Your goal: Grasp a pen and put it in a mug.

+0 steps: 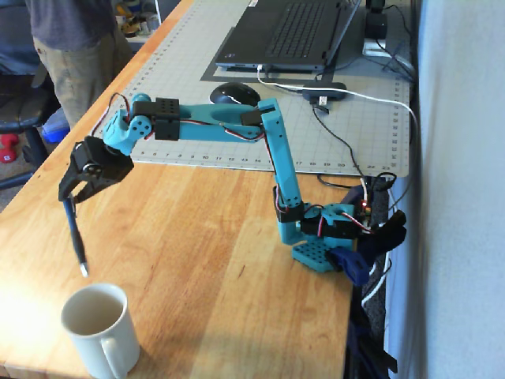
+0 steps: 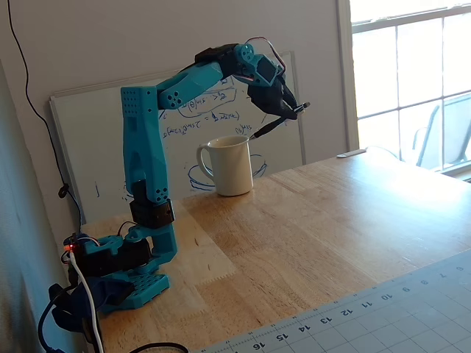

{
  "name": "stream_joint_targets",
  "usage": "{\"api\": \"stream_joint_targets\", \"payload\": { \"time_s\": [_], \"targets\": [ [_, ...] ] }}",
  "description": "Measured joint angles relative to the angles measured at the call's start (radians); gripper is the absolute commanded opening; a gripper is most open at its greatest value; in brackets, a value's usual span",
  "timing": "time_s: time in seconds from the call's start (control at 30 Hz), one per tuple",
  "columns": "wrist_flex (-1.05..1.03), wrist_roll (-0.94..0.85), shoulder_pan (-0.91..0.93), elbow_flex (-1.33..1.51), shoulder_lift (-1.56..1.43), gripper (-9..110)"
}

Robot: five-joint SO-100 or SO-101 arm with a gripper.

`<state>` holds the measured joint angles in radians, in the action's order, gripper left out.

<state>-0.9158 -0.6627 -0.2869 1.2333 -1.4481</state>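
Observation:
My black gripper [image 1: 69,196] is raised above the wooden table and shut on the upper end of the dark pen [image 1: 76,237]. In this fixed view the pen hangs nearly straight down, and its silvery tip ends just above and left of the mug's rim. The cream-white mug [image 1: 95,351] stands upright near the table's front corner, handle toward the camera. From the side fixed view, the gripper [image 2: 287,112] is high above and right of the mug [image 2: 232,173]. There the pen [image 2: 265,129] slants down-left toward the mug's opening.
A grey cutting mat [image 1: 181,87] carries a laptop [image 1: 292,31] and a mouse [image 1: 234,96]. Cables [image 1: 347,142] run to the arm's base [image 1: 323,237]. A person [image 1: 75,47] stands at the table's far left. A whiteboard [image 2: 96,147] leans behind the mug.

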Motion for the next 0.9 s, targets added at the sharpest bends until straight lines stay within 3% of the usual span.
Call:
{"api": "stream_joint_targets", "payload": {
  "time_s": [0.1, 0.23, 0.9],
  "targets": [
    [0.0, -0.16, -0.026, 0.0, -0.009, 1],
    [0.0, -0.239, -0.066, 0.0, -0.011, 1],
    [0.291, -0.279, -0.141, -0.026, -0.103, 1]
  ]
}}
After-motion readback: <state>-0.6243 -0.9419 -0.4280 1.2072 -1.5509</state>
